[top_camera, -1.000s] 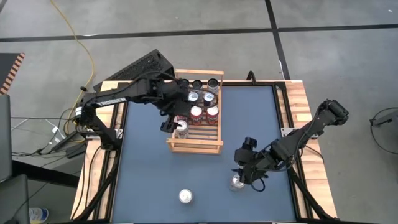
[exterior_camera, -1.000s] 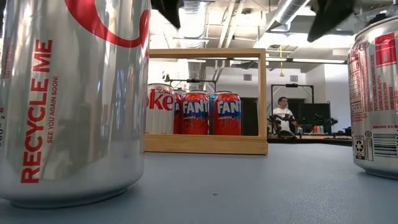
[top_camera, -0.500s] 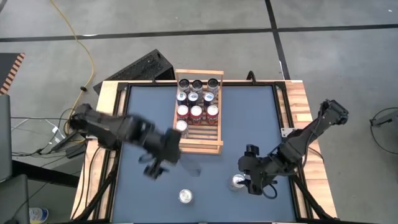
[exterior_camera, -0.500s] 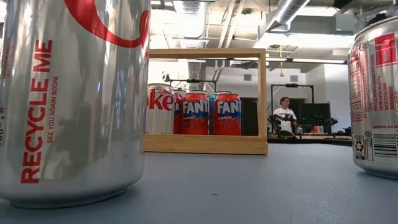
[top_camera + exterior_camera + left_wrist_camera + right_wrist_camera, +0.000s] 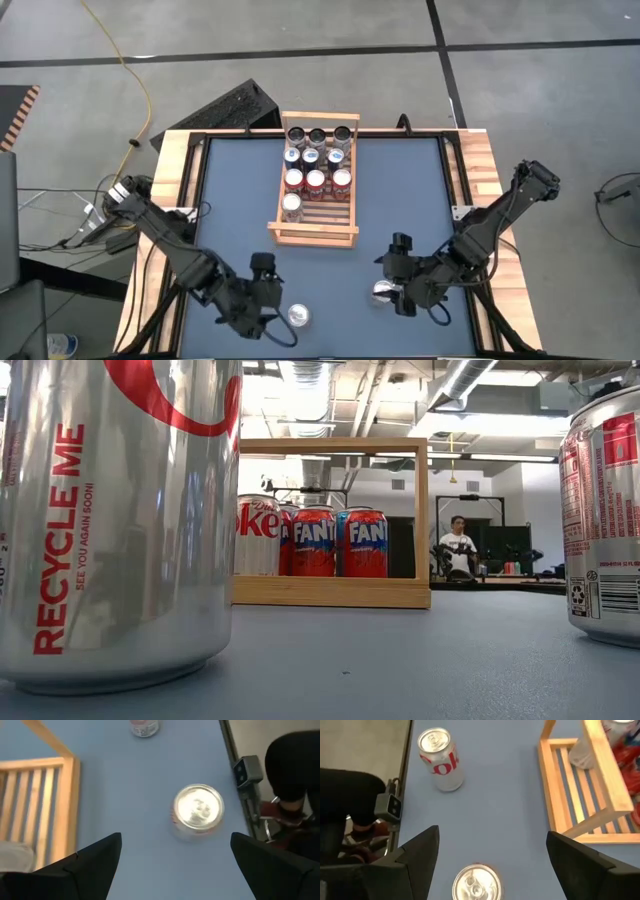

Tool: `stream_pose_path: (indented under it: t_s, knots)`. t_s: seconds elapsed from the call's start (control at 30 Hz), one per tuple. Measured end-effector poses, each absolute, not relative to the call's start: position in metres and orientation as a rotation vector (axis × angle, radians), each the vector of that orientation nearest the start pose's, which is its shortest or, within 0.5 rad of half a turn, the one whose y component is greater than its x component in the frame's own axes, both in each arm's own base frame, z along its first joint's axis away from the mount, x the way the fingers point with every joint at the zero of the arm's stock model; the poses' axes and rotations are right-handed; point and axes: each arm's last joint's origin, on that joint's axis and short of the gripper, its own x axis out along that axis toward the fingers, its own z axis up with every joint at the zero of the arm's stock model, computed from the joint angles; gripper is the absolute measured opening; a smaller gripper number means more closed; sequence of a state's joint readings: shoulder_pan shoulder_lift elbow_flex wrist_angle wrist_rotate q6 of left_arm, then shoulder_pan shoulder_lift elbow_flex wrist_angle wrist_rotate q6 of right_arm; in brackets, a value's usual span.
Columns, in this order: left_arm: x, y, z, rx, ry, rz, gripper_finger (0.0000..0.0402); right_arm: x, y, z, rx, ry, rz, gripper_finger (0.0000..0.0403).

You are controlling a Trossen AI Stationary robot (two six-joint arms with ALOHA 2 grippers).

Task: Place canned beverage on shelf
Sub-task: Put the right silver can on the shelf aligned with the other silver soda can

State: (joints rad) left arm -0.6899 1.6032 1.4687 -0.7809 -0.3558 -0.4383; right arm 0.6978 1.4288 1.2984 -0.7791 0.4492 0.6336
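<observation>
The light-wood slatted shelf lies at the table's far middle with several cans standing in its far half and one silver can at its left side. Two loose silver cans stand upright on the blue table: one near the front edge, one right of it. My left gripper is open just left of the front can, above table height. My right gripper is open above the right can, a finger on either side, apart from it.
Bare slats fill the shelf's near half. Open blue table lies on both sides of the shelf. Wooden borders edge the table. In the low view, the two loose cans stand close by; a person sits far behind.
My left gripper has swung away from the shelf toward the table's near edge and sunk a little, ending beside the front loose can; the silver can stays standing in the shelf. My right gripper has risen slightly over its can.
</observation>
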Motion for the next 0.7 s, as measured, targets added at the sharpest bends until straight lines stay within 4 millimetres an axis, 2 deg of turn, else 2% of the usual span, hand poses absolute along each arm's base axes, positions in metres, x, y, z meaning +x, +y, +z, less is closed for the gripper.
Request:
stream_pose_path:
  t_s: [0.13,0.23,0.4,0.7]
  knots:
    - [0.259,-0.218,0.320,0.005,0.796,-0.092,0.0360,0.230,0.178,0.319,0.096,0.777,-0.034,0.0334]
    - [0.254,-0.225,0.321,0.018,0.762,-0.086,0.0360,0.222,0.183,0.316,0.089,0.812,-0.032,0.0328]
    - [0.247,-0.232,0.321,0.046,0.742,-0.083,0.0360,0.219,0.194,0.294,0.009,0.940,-0.053,0.0325]
    - [0.246,-0.231,0.322,0.092,0.722,-0.061,0.0359,0.242,0.201,0.257,-0.100,1.158,0.085,0.0325]
